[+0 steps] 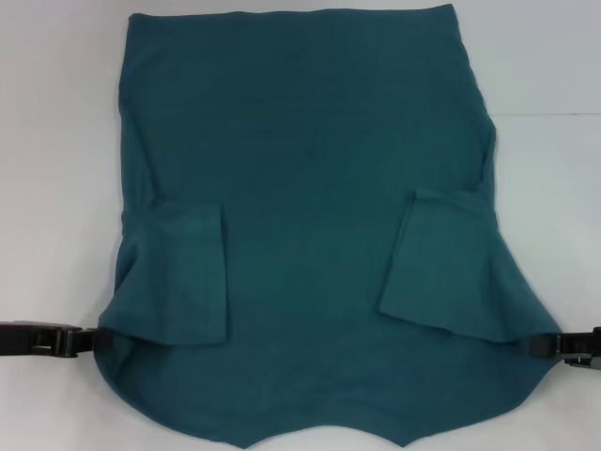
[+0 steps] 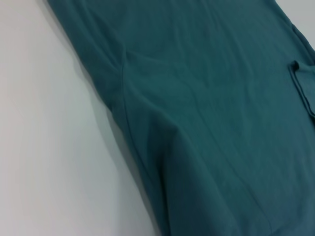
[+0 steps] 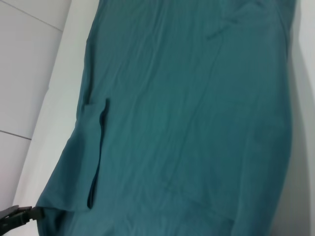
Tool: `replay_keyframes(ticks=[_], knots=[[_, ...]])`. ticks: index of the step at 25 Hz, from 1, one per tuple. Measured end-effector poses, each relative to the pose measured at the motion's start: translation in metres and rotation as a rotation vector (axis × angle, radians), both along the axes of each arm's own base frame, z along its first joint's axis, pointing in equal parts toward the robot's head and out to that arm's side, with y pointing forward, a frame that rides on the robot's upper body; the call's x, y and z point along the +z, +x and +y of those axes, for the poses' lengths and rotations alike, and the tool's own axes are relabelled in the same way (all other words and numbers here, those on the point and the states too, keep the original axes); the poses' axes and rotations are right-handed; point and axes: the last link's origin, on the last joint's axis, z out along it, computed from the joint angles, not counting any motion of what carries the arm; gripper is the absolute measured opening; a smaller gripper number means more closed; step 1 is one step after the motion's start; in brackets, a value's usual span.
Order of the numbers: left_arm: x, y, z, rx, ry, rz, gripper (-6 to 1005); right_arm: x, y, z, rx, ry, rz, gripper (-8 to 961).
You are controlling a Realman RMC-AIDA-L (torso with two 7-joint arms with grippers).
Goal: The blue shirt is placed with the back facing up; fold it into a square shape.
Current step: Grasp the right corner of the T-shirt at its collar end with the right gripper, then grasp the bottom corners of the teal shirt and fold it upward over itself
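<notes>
1. The shirt [image 1: 310, 188] lies spread on the white table [image 1: 56, 141] and fills the middle of the head view, from near the top edge down to just above the bottom edge.
2. Its plain side faces up; no lettering shows.
3. The straight far edge runs across the top of the frame; the near edge at the bottom is scalloped, with a shallow dip at centre.
4. Both sleeves are folded inward onto the body: the left sleeve [image 1: 183, 272] lies as a flap at lower left, the right sleeve [image 1: 441, 263] as a flap at lower right.
5. The lower corners flare outward, pulled toward the frame's side edges.
6. The left gripper [image 1: 94, 340] sits at the lower left edge of the head view, its tip touching the shirt's left corner. The gripper pinches the cloth.
7. The right gripper [image 1: 537, 346] sits at the lower right edge, touching the right corner; I cannot tell its state.
8. Bare table shows as strips on both sides of the shirt, wider toward the top corners.
9. The left wrist view shows the shirt's side edge running diagonally, with bare table beside it.
</notes>
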Motion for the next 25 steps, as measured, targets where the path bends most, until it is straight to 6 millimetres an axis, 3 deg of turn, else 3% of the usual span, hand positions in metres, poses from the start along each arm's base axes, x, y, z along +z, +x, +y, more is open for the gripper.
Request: replay_keyframes(ticks=[5,8,13,25], knots=[[0.0,0.0,0.0,0.002,0.001,-0.002,81,0.0,0.002,-0.002,0.004,-0.002,-0.008,405],[-0.001,0.001,0.0,0.004,0.0,-0.003,83,-0.001,0.003,-0.004,0.012,0.002,-0.012,167],[-0.001,-0.001,-0.003,0.026,-0.001,-0.012,85,0.001,0.007,-0.009,0.022,0.026,-0.01,30],[0.011,-0.023,-0.033,0.154,0.051,-0.081,91,0.021,0.011,-0.013,0.06,0.07,-0.002,31]])
